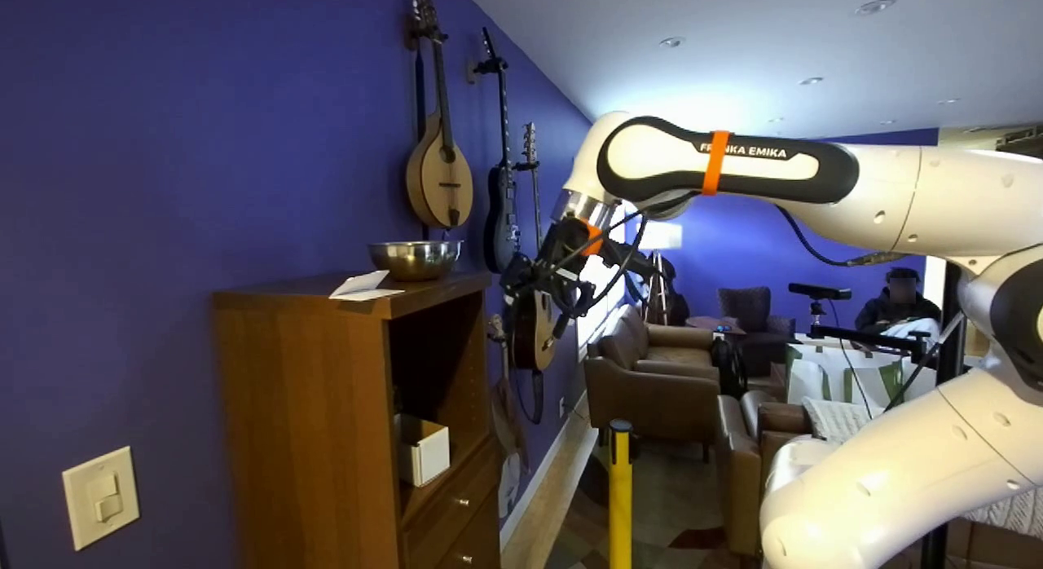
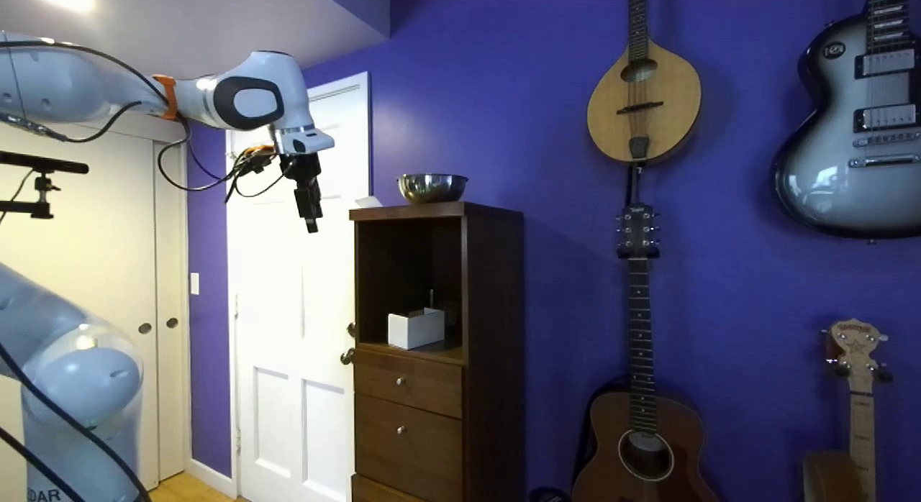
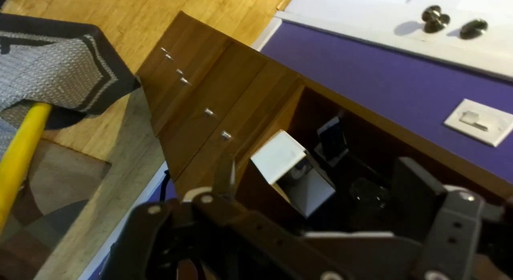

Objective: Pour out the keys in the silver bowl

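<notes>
The silver bowl point(image 1: 415, 262) stands upright on top of the wooden cabinet point(image 1: 301, 390). It also shows in an exterior view point(image 2: 432, 188) at the cabinet's top. Its inside is hidden from both exterior cameras, and no keys can be seen. My gripper point(image 2: 310, 218) hangs pointing down in front of the cabinet, apart from the bowl, its tips a little below the cabinet top. In the wrist view my gripper point(image 3: 320, 181) has its fingers wide apart, with nothing held between them. The bowl is out of the wrist view.
A folded white sheet point(image 1: 364, 288) lies beside the bowl near the cabinet edge. A white box point(image 2: 416, 329) stands in the open shelf, which shows a dark glassy object point(image 3: 369, 193) in the wrist view. Guitars hang on the purple wall. A yellow post point(image 1: 620, 496) stands near the cabinet.
</notes>
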{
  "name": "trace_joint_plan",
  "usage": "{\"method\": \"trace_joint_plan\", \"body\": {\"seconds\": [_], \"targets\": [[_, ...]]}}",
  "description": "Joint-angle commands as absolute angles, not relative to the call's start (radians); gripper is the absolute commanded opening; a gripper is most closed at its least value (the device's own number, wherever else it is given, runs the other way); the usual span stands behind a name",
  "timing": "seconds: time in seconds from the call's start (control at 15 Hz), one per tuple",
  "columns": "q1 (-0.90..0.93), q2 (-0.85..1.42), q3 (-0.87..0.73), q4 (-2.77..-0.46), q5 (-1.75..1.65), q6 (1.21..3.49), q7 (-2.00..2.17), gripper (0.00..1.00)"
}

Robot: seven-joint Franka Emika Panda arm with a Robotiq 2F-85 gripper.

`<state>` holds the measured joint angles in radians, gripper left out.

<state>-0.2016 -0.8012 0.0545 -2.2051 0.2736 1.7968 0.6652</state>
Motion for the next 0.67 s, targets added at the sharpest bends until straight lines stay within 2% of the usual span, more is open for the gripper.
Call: {"method": "trace_joint_plan", "body": {"seconds": [0.0, 0.33, 0.4, 0.6], "targets": [[-0.226, -0.699, 0.102, -1.986, 0.306, 1.825, 0.858, 1.0], [-0.254, -0.586, 0.077, -1.743, 0.248, 1.851, 1.079, 1.0], [-0.206, -0.658, 0.071, -1.847, 0.252, 1.86, 1.014, 1.0], [-0.218, -0.608, 0.054, -1.777, 0.246, 1.859, 1.052, 1.0]]}}
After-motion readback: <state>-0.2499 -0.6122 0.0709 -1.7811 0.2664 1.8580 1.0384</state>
